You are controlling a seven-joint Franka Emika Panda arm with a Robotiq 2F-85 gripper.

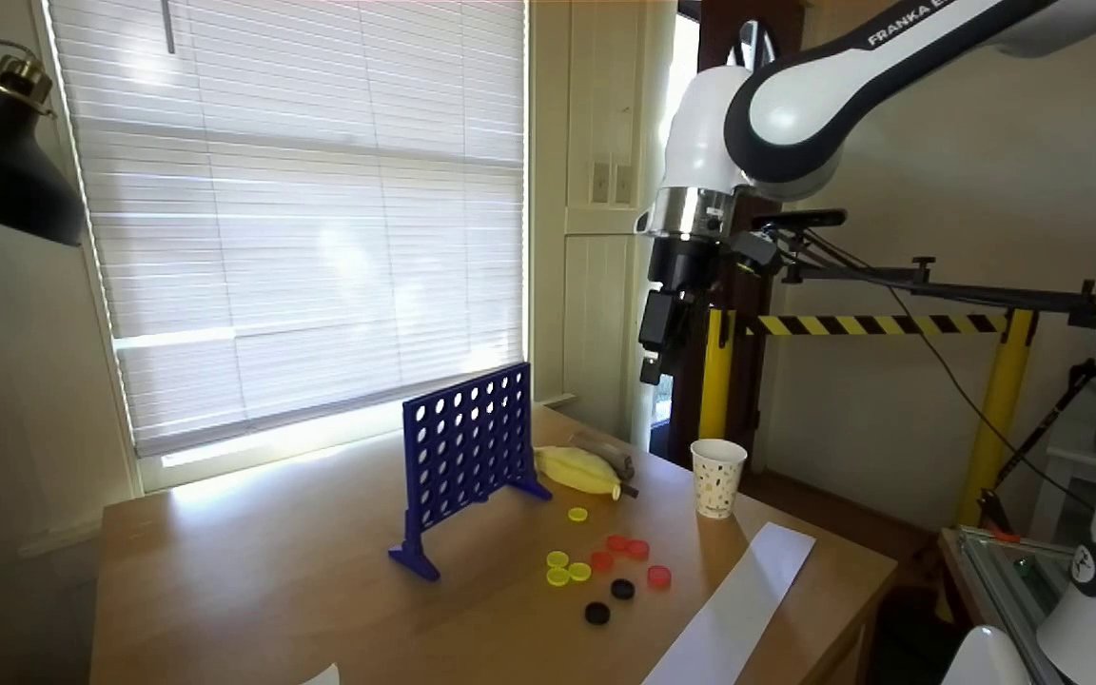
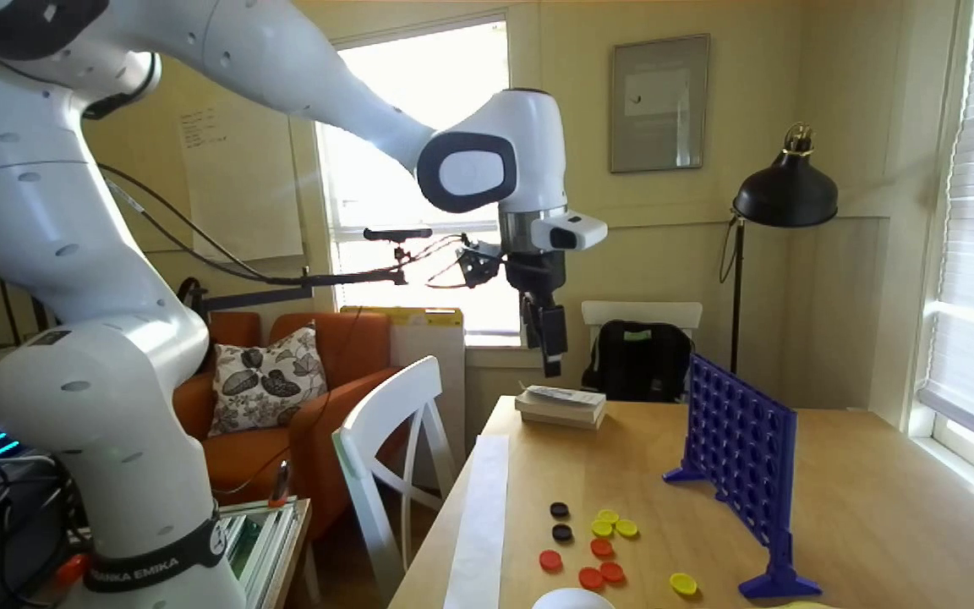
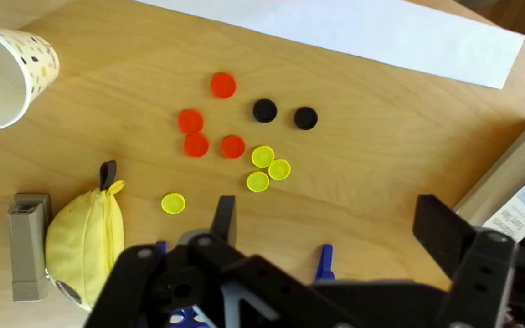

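Gripper [image 3: 328,223] hangs spread wide above the desk [image 3: 372,173]; 10 discs [image 3: 233,146] lie between the blue grid [image 2: 745,448] and the edge opposite the blinds [image 1: 301,238].

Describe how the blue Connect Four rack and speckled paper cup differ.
Size: the blue Connect Four rack is larger than the speckled paper cup.
Color: the rack is plain blue, the cup patterned off-white.
Shape: the rack is a flat grid of holes, the cup rounded.
Both stand upright on the wooden table.

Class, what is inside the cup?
Inside, the cup shows only pale surface in the wrist view, cropped by the frame. In an exterior view, its near wall hides the bottom.
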